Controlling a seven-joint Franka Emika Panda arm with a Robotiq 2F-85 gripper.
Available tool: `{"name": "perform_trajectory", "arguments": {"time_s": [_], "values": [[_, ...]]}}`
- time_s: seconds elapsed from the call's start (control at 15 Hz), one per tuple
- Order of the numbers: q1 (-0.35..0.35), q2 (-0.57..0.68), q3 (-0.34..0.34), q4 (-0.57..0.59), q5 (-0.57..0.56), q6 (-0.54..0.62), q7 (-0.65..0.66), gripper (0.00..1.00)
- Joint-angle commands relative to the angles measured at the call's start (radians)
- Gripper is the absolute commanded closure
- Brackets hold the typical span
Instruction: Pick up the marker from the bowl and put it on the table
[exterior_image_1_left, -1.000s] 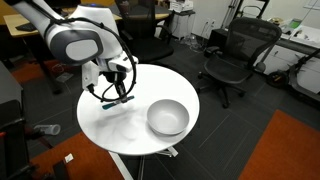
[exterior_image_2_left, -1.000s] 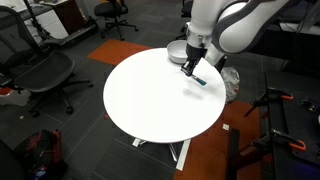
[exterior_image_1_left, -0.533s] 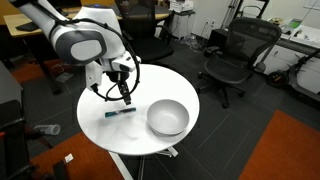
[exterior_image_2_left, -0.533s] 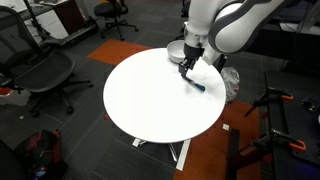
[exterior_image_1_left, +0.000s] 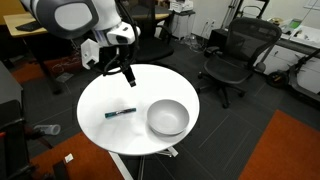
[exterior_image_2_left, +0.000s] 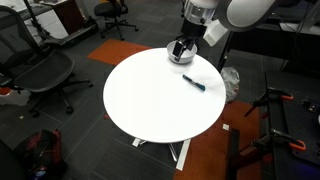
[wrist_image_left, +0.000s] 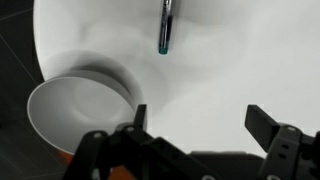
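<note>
Thin teal-blue marker with dark ends (wrist_image_left: 165, 25): lies flat on the round white counter (wrist_image_left: 240, 60), at 12 o'clock in the wrist view, outside the bowl. Placement judged complete.
Round matte white bowl (wrist_image_left: 75, 115): at 8 o'clock, empty.
Black fingers (wrist_image_left: 258, 122): spread wide, holding nothing, raised above the counter, presumably because the marker no longer needs holding.

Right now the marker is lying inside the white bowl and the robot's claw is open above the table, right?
No. The marker lies on the table beside the bowl, not inside it; the wrist view shows this. The gripper is open above the table.
</note>
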Motion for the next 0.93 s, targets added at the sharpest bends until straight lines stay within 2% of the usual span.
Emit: {"name": "perform_trajectory", "arguments": {"time_s": [0.0, 0.2, 0.6, 0.67, 0.87], "values": [[0.008, -0.177, 0.017, -0.088, -0.035, -0.068, 0.021, 0.0], [-0.008, -0.285, 0.055, -0.124, -0.049, -0.149, 0.019, 0.0], [-0.04, -0.452, 0.146, -0.151, -0.11, -0.389, 0.027, 0.0], [-0.049, -0.381, 0.141, -0.117, -0.08, -0.33, -0.001, 0.0], [-0.052, -0.428, 0.16, -0.128, -0.079, -0.375, -0.003, 0.0]]}}
